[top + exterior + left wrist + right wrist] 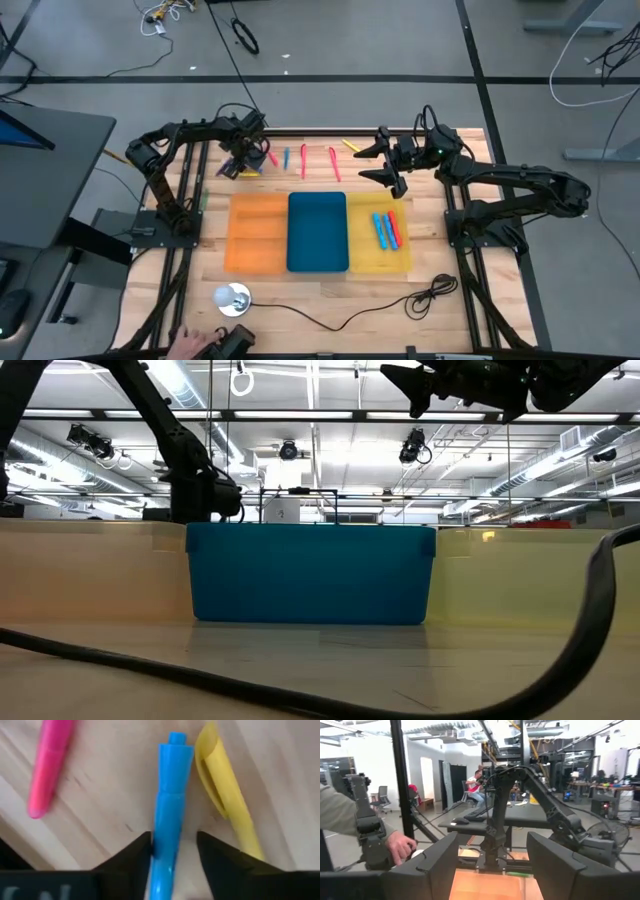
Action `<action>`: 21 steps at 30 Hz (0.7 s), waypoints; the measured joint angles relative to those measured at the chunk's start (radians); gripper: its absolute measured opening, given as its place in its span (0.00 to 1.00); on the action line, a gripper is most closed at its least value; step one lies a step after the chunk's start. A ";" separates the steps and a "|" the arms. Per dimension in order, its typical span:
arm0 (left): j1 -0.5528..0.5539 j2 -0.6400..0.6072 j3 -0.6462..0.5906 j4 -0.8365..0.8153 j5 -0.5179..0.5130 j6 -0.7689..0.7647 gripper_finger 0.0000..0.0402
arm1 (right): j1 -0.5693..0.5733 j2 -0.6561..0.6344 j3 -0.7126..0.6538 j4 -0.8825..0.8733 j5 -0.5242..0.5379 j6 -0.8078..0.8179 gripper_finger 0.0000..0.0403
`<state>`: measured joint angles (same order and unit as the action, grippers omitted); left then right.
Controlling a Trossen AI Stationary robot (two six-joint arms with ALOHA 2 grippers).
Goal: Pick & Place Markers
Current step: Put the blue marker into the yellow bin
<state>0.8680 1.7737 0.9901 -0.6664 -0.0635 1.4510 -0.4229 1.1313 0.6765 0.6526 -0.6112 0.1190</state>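
Several markers lie along the table's far edge in the high view: pink (272,158), blue (285,158), pink (303,160), red-pink (334,163) and yellow (350,146). Blue and red markers (385,230) lie in the yellow tray (400,262). My left gripper (244,160) is low over the far left markers and open. In the left wrist view its fingers (172,852) straddle a blue marker (170,795) lying flat between a pink marker (47,765) and a yellow one (225,795). My right gripper (385,165) hangs open above the table, touching nothing. My left gripper comes from above with its fingers across the blue marker's barrel (162,840). One finger (135,852) stands right against the barrel's side; whether it touches, I cannot tell. The other finger (215,855) is apart from it. The marker lies flat on the wood.
An orange tray (257,232) and a blue tray (318,232) sit beside the yellow one at mid table. A white round object (232,297) and a black cable (400,305) lie near the near edge. A person's hand (200,340) is at that edge.
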 joint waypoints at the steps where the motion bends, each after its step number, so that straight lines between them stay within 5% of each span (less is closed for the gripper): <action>1: 0.000 0.000 0.000 -0.010 0.005 -0.001 0.36 | 0.000 0.000 0.000 0.001 0.005 0.000 0.58; 6: 0.000 -0.001 0.000 -0.021 0.015 -0.049 0.16 | 0.000 0.000 0.000 0.000 0.006 0.001 0.58; 21: -0.009 -0.073 0.010 -0.103 0.103 -0.292 0.15 | -0.002 0.000 0.000 -0.001 0.005 0.088 0.58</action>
<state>0.8593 1.7007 0.9997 -0.7697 0.0392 1.1594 -0.4252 1.1313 0.6765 0.6517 -0.6064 0.2069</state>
